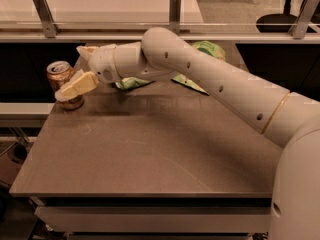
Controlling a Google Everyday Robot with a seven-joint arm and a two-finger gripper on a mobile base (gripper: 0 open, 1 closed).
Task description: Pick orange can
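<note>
Gripper [71,72] is hovering at the orange can [60,73] with its fingers apart, one crossing the can's front, the other behind it. This can, orange-gold with a silver top, is standing upright on the table [150,149]. Green bags [131,83] are lying to the can's right, behind the arm [210,79].

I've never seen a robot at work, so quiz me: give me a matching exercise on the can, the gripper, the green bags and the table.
1 can
2 gripper
3 green bags
4 table

A partly behind the arm
B open, at the can
C upright, by the left edge
D brown surface

Pairs: 1-C, 2-B, 3-A, 4-D
</note>
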